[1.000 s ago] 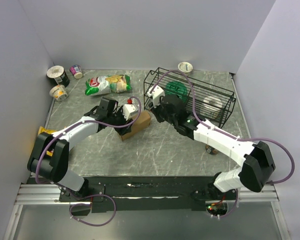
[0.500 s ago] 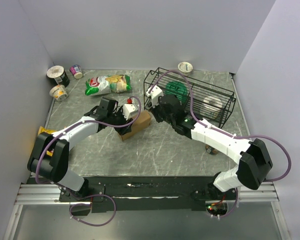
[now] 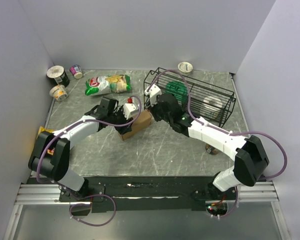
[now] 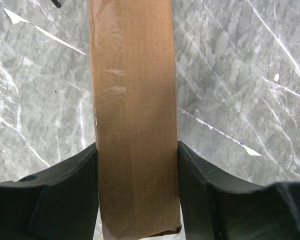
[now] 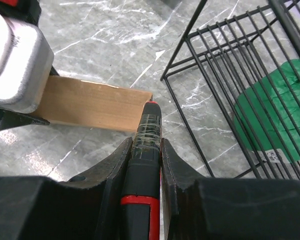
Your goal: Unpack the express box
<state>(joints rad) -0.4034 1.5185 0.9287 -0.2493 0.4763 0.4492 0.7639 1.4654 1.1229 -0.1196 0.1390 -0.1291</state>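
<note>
the left gripper [image 4: 137, 150] is clamped across the narrow width of the express box [image 4: 134, 95], with one black finger [image 4: 65, 185] pressed flat on each long side. the right gripper [image 5: 146, 145] is closed on a slim black tool [image 5: 140, 175] with a red band, which points away from the wrist. the tool's tip meets the upper corner at the right end of the box. in the top view the box [image 3: 136, 125] lies near the middle of the grey marbled table [image 3: 155, 150], with the left gripper [image 3: 124, 116] over its left part and the right gripper [image 3: 157, 109] just beside its right end. the black wire basket [image 3: 190, 97] stands just right of the box and holds a green item [image 3: 176, 90] and a white roll [image 3: 211, 104]. a chip bag [image 3: 107, 84] lies on the far side of the box.
</note>
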